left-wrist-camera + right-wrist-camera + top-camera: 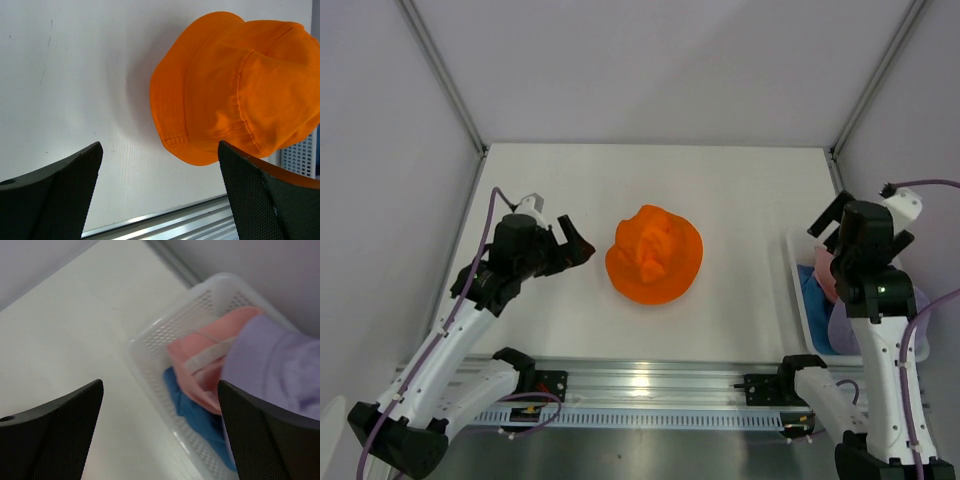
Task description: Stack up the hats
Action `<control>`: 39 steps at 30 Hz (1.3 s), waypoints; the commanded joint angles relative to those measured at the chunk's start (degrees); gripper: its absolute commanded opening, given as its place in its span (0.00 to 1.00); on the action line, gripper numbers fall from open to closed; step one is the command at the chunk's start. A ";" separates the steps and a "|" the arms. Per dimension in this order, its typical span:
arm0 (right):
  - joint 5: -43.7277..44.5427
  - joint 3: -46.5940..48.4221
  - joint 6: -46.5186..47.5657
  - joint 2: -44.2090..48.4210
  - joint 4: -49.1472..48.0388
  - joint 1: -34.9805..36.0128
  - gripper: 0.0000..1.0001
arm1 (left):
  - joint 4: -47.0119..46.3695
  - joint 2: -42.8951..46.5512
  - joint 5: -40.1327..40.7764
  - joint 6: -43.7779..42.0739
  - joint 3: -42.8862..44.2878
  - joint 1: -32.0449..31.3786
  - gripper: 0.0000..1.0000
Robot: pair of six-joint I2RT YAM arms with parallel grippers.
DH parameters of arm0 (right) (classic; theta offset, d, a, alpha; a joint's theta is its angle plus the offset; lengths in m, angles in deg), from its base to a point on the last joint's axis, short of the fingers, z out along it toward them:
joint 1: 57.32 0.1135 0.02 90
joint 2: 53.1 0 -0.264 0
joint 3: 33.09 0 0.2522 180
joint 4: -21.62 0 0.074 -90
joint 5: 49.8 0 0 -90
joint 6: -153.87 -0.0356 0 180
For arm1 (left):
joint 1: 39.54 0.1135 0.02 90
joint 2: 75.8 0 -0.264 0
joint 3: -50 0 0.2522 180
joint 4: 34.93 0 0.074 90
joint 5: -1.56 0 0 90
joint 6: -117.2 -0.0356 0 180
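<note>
One hat (655,255) is lying near the middle of the table (740,190), the left gripper (578,242) hovering just left of it. A basket (798,295) is sitting at the table's right edge, holding the other hats (215,365) bunched together, the right gripper (828,225) hanging above.

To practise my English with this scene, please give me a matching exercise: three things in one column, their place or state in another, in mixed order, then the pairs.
1 orange hat
2 blue hat
3 left gripper

A in the basket, partly under the pink hat
B open and empty
C lying alone on the table

Pairs: 1-C, 2-A, 3-B
</note>
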 commanded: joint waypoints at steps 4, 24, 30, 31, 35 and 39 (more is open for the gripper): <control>14.32 11.08 -4.19 -2.82 15.88 -8.74 1.00 | 1.81 -0.03 -4.66 -4.99 4.76 0.60 0.99; 2.31 -6.54 -10.01 -1.69 8.21 -22.36 0.98 | -0.91 1.65 -7.04 -6.40 1.15 0.51 0.99; -3.94 -12.88 -5.88 -1.25 -0.88 -23.69 0.93 | -0.30 0.85 -7.58 -6.14 1.86 0.60 0.99; -4.29 -12.97 -4.30 -1.60 -1.41 -23.69 0.91 | -0.30 0.77 -7.40 -5.96 1.77 0.60 0.99; -2.81 -12.62 -3.06 -2.66 -2.03 -23.69 0.54 | -0.91 -0.37 -8.02 -5.61 1.86 0.60 0.99; -0.87 -11.49 -3.50 -3.01 0.08 -23.69 0.08 | -0.39 -1.60 -8.63 -6.22 3.26 0.60 0.99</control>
